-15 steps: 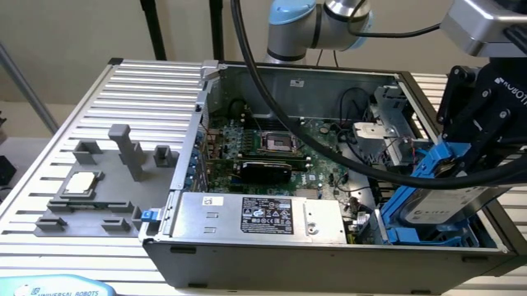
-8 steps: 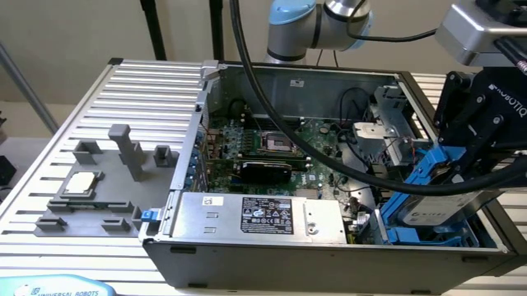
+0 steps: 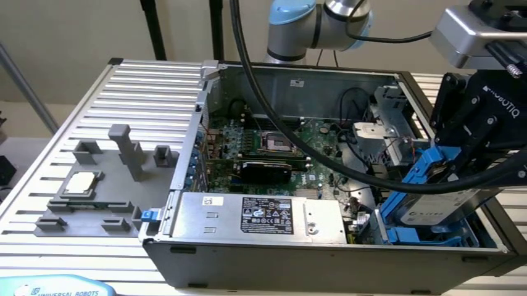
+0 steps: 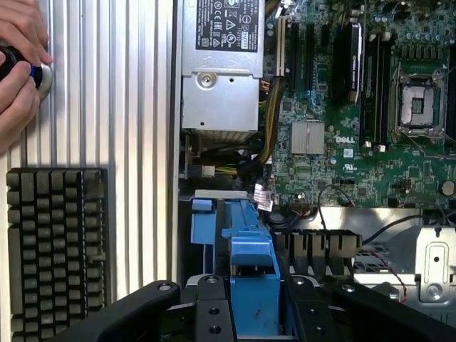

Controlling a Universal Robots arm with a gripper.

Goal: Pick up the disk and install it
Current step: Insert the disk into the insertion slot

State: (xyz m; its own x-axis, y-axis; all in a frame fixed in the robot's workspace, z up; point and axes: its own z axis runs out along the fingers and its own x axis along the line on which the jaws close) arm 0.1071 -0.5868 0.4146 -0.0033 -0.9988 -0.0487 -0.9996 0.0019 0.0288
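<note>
We list: open computer case on the desk; gripper clasping the disk, tilted, above the drive cage; processor chip at the exterior view's left.

The computer case stands on the table, at the exterior view's right of the processor chip. Inside, the power supply lies before the motherboard; the disk hangs tilted over the drive cage.

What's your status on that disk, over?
Gripper shut on the disk. Disk held over blue drive cage, not seated. Black cable crosses beside it.
</note>
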